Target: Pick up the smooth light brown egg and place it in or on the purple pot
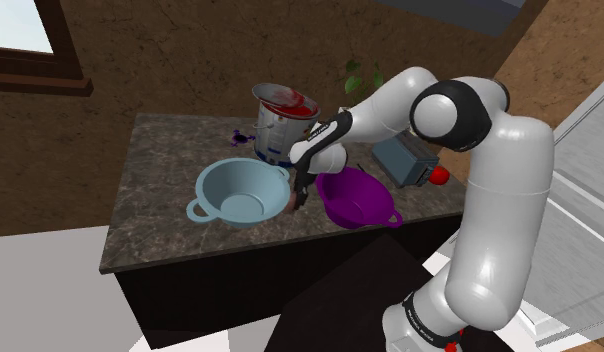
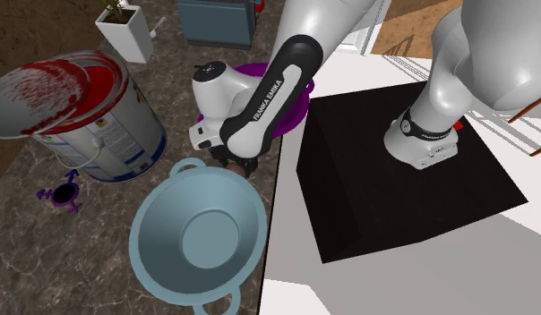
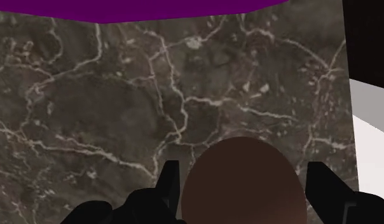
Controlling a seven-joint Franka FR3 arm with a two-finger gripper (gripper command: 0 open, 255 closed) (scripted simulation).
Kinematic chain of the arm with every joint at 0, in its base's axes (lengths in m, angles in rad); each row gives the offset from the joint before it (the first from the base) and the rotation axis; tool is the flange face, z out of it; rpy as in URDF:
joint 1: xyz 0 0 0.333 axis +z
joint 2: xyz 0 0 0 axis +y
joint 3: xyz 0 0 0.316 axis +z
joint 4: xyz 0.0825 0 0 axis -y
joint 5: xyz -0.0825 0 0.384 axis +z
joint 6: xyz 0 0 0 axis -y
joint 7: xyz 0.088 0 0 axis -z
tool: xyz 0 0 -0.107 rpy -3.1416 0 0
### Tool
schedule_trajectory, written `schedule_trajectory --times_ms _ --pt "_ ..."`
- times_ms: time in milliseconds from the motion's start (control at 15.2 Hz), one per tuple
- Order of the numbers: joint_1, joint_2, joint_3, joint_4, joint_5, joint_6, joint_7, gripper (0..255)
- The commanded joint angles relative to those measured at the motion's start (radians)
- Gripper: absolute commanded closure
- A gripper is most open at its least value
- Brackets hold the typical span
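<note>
Dark veined stone, the countertop (image 3: 108, 108), lies under my pincer (image 3: 243, 165) in the wrist view.

1. State of pincer: my two black fingers (image 3: 170, 183) stand wide apart. Nothing is clamped between them. A thin sliver of counter shows between each finger and what lies in the gap.

2. Task's thing: the egg (image 3: 243, 188), smooth and brown, sits between my fingers and takes up nearly the whole gap from one to the other. It is close to both but visibly pressed by neither. Whether it rests on the stone I cannot tell for certain.

3. Destination: the purple pot (image 1: 355, 195) stands on the same counter, just beyond my fingertips. In the wrist view its rim shows as a purple band past the egg, apart from it, with bare stone between.

4. Position in the shoulder view: my hand is low at the counter, between a light blue bowl (image 1: 240, 192) on that view's left and the purple pot on its right, near the counter's front edge.

5. Other items: a red-smeared paint can (image 1: 280, 125) stands behind the blue bowl.
</note>
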Motion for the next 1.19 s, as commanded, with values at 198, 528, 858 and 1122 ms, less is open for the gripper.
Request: schedule_trajectory --times_ms 198,528,858,1122 --pt "0.012 -0.062 -0.019 -0.010 -0.026 -0.051 0.024 255" --pt "0.023 -0.121 -0.036 -0.017 -0.052 -0.101 0.048 255" --pt "0.033 -0.177 -0.050 -0.019 -0.078 -0.154 0.073 255" --pt "0.038 -0.219 -0.059 -0.016 -0.098 -0.197 0.092 255"
